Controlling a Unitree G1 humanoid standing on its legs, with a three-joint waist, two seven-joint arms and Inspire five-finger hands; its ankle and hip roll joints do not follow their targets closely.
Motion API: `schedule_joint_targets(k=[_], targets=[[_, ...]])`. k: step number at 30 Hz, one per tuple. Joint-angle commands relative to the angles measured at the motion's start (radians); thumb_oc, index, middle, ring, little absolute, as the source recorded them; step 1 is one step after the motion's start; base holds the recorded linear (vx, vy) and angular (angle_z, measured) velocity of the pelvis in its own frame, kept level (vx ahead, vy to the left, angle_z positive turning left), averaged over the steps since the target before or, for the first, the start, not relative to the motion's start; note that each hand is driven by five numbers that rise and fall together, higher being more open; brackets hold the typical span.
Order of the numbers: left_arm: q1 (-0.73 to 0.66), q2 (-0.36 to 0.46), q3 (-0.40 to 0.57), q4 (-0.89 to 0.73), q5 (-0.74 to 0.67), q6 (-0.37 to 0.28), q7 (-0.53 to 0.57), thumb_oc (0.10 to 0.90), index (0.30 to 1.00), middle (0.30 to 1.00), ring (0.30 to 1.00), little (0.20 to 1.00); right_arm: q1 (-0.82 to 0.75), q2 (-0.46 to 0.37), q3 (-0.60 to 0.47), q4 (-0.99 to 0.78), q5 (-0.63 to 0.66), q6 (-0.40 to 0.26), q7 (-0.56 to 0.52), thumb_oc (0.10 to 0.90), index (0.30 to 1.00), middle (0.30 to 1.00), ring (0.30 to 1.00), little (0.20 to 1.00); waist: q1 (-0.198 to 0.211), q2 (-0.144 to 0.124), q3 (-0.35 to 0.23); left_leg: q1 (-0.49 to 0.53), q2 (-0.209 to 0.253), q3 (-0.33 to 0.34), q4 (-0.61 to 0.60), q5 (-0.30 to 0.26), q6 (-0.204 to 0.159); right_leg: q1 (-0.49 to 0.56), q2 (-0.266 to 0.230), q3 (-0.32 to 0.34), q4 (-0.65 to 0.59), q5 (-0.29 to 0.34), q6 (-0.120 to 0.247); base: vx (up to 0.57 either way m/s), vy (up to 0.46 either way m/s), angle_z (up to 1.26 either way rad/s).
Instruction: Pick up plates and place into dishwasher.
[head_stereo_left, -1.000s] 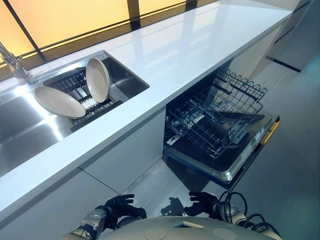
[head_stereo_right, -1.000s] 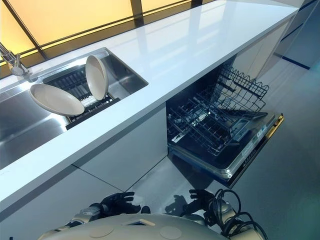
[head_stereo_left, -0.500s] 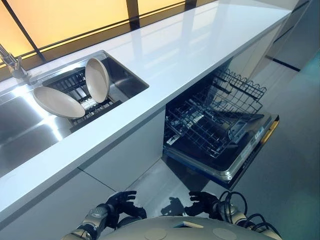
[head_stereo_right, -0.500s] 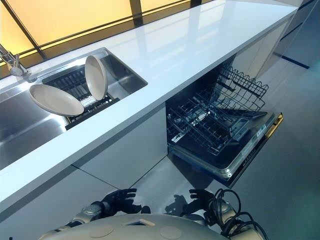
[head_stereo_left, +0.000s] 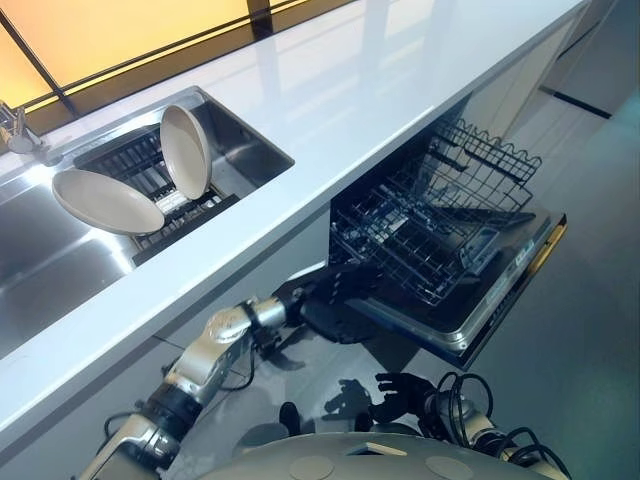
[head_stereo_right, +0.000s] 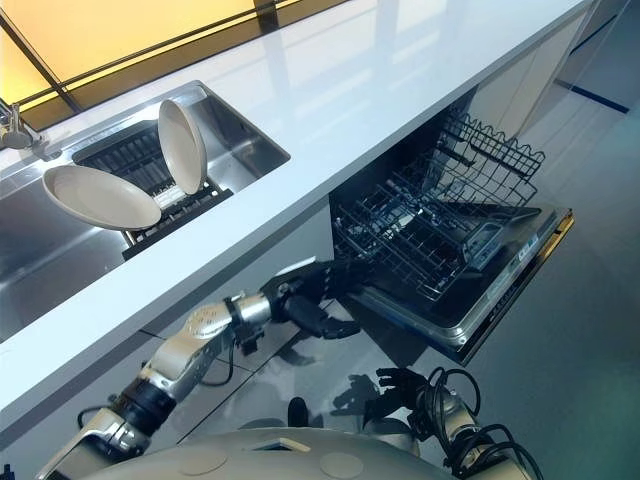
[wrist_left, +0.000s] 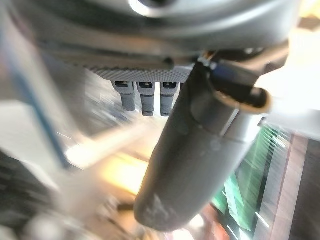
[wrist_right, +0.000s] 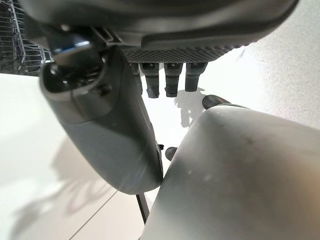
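Both plates sit in the black rack inside the sink, at the far left of the desk (head_stereo_left: 330, 90): the flat-lying plate (head_stereo_left: 105, 200) leans at the left end, the upright plate (head_stereo_left: 186, 150) stands just beside it on its right, and the two look to touch or nearly so. Neither is held.

Your left hand (head_stereo_right: 318, 295) is low, below the desk edge and in front of the cabinet, its fingers spread and relaxed with nothing in them. It hangs close to the near left corner of the dishwasher rack (head_stereo_left: 430, 235). Your right hand (head_stereo_right: 405, 385) idles near the floor, fingers spread and empty.

The step, as I judge it, is the reach for the first plate. Lift the left hand clear of the desk's front edge before you swing it left and far; coming up too close risks catching the overhang. Take the upright plate first — its rim stands free, so thumb and fingers can pinch it from above.

There is open room over the white desk between the sink (head_stereo_left: 40, 250) and the dishwasher — carry the plate there. The dishwasher door (head_stereo_left: 500, 300) juts out low on the right, and the wire tines leave narrow slots.
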Motion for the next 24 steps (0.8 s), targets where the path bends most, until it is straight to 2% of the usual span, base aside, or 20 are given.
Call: schedule_joint_targets(k=[1,4,5,6,10,14,15,16,17,18,21,22,24], targets=[[-0.121,-0.095,0.007,-0.154,-0.243,-0.119,0.021,0.8,0.9,0.9,0.9,0.9,0.006,-0.002,0.059,0.022,0.005,-0.022,-0.018,0.8,0.9,0.9,0.9,0.9,0.008,0.0,-0.025,0.016,-0.056,-0.004,0.002,-0.119,0.029,-0.082,0.02,-0.011,0.059,0.02,0.063,0.02,-0.081,0.0],[-0.112,-0.112,0.037,-0.251,-0.268,-0.226,0.088,0.8,0.9,0.9,0.9,0.9,0.019,0.013,0.065,0.011,0.015,-0.009,-0.035,0.8,0.9,0.9,0.9,0.9,0.012,-0.006,-0.027,0.016,-0.055,-0.007,0.002,-0.121,0.026,-0.077,0.021,-0.011,0.052,0.019,0.059,0.0,-0.061,0.01],[-0.111,-0.108,0.07,-0.299,-0.267,-0.292,0.138,0.8,0.9,0.9,0.9,0.9,0.03,0.017,0.067,0.008,0.014,-0.008,-0.046,0.8,0.9,0.9,0.9,0.9,0.017,-0.009,-0.025,0.017,-0.055,-0.011,0.002,-0.122,0.025,-0.073,0.022,-0.016,0.047,0.019,0.056,-0.02,-0.049,0.01],[-0.11,-0.104,0.089,-0.317,-0.27,-0.331,0.165,0.8,0.9,0.9,0.9,0.9,0.037,0.018,0.067,0.006,0.015,-0.007,-0.051,0.8,0.9,0.9,0.9,0.9,0.02,-0.01,-0.024,0.017,-0.055,-0.014,0.002,-0.122,0.024,-0.07,0.022,-0.02,0.045,0.018,0.054,-0.02,-0.046,0.02],[-0.098,-0.094,0.175,-0.367,-0.24,-0.429,0.251,0.8,0.9,0.9,0.9,0.9,0.055,0.021,0.066,0.012,0.024,-0.015,-0.066,0.8,0.9,0.9,0.9,0.9,0.036,-0.015,-0.023,0.016,-0.054,-0.024,0.002,-0.119,0.02,-0.061,0.023,-0.034,0.041,0.015,0.049,-0.01,-0.03,0.06],[-0.089,-0.052,0.257,-0.403,-0.025,-0.538,0.426,0.8,0.9,0.9,0.9,0.9,0.066,0.025,0.062,0.014,0.036,-0.025,-0.075,0.8,0.9,0.9,0.9,0.9,0.053,-0.018,-0.025,0.013,-0.054,-0.042,0.002,-0.114,0.016,-0.054,0.022,-0.052,0.039,0.009,0.046,0.0,-0.023,0.14],[-0.087,-0.021,0.325,-0.42,0.074,-0.555,0.502,0.8,0.9,0.9,0.9,0.9,0.075,0.027,0.058,0.024,0.043,-0.042,-0.079,0.8,0.9,0.9,0.9,0.9,0.064,-0.02,-0.029,0.013,-0.055,-0.052,0.002,-0.113,0.014,-0.049,0.021,-0.062,0.039,0.004,0.045,0.02,-0.02,0.12],[-0.086,-0.013,0.339,-0.423,0.105,-0.556,0.518,0.8,0.9,0.9,0.9,0.9,0.077,0.026,0.057,0.024,0.044,-0.044,-0.078,0.8,0.9,0.9,0.9,0.9,0.066,-0.02,-0.03,0.013,-0.055,-0.054,0.002,-0.113,0.013,-0.048,0.02,-0.064,0.039,0.004,0.045,0.03,-0.018,0.22],[-0.082,0.024,0.394,-0.426,0.248,-0.557,0.621,0.8,0.9,0.9,0.9,0.9,0.084,0.025,0.053,0.023,0.044,-0.051,-0.077,0.8,0.9,0.9,0.9,0.9,0.073,-0.021,-0.036,0.012,-0.056,-0.06,0.002,-0.111,0.01,-0.047,0.02,-0.069,0.039,0.0,0.043,0.02,-0.006,0.21],[-0.082,0.034,0.404,-0.426,0.303,-0.549,0.655,0.8,0.9,0.9,0.9,0.9,0.085,0.025,0.054,0.022,0.045,-0.053,-0.076,0.8,0.9,0.9,0.9,0.9,0.073,-0.021,-0.037,0.012,-0.056,-0.062,0.002,-0.111,0.01,-0.046,0.02,-0.071,0.039,-0.001,0.043,0.02,-0.004,0.24],[-0.063,0.106,0.479,-0.399,0.484,-0.495,0.786,0.8,0.9,0.9,0.9,0.9,0.095,0.022,0.046,0.02,0.042,-0.06,-0.074,0.8,0.9,0.9,0.9,0.9,0.082,-0.02,-0.044,0.012,-0.056,-0.067,0.002,-0.109,0.006,-0.041,0.02,-0.076,0.038,-0.006,0.042,0.02,0.009,0.14],[-0.05,0.142,0.51,-0.374,0.539,-0.46,0.839,0.8,0.9,0.9,0.9,0.9,0.099,0.019,0.04,0.021,0.037,-0.065,-0.071,0.8,0.9,0.9,0.9,0.9,0.086,-0.018,-0.046,0.012,-0.057,-0.068,0.002,-0.108,0.005,-0.041,0.019,-0.079,0.039,-0.007,0.042,0.03,0.026,0.09],[-0.015,0.192,0.568,-0.328,0.583,-0.441,0.879,0.8,0.9,0.9,0.9,0.9,0.105,0.013,0.032,0.02,0.034,-0.065,-0.066,0.8,0.9,0.9,0.9,0.9,0.093,-0.016,-0.051,0.01,-0.057,-0.07,0.002,-0.106,0.004,-0.042,0.018,-0.083,0.041,-0.01,0.041,0.03,0.037,0.11]])
